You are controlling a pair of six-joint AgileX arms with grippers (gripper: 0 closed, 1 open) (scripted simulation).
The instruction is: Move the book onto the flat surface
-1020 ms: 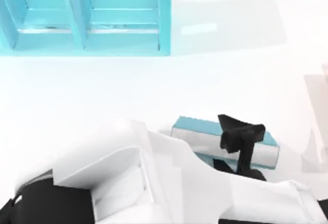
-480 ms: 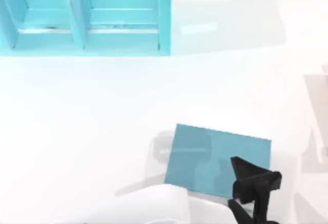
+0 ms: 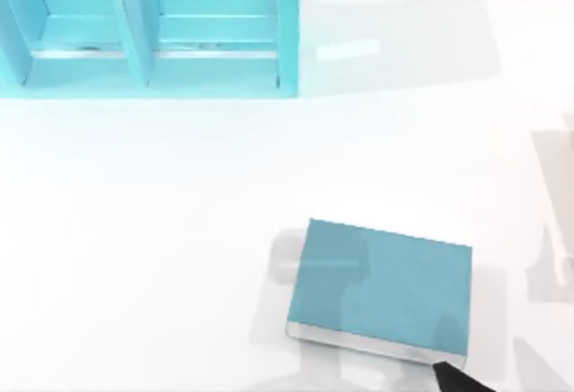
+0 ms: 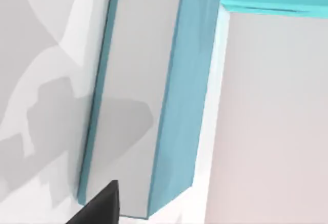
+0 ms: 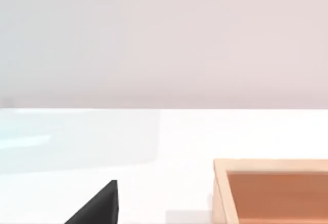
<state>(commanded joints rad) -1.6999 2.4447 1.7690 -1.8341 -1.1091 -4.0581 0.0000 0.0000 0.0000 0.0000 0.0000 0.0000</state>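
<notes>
The book lies flat on the white surface, cover up, in the lower right of centre of the top view. Its teal cover faces the camera and a strip of pale page edge runs along its lower side. Nothing grips it. Soft grey shadows fall across the cover and on the surface around it.

A black fingertip shows at the bottom edge of the top view, just beside the book's lower right corner. It looks apart from the book, though I cannot tell which arm it belongs to, nor whether those fingers are apart or together.

In the left wrist view the book is seen from its page side: a broad grey-white band between two teal covers, resting on the surface. One black finger of the left arm shows near the book's end; whether the pair stands open or closed cannot be told.

The right wrist view shows one black finger above the surface, its spread unclear, and a tan wooden tray farther off.

The turquoise shelf stands in the upper left of the top view, well apart from the book.
</notes>
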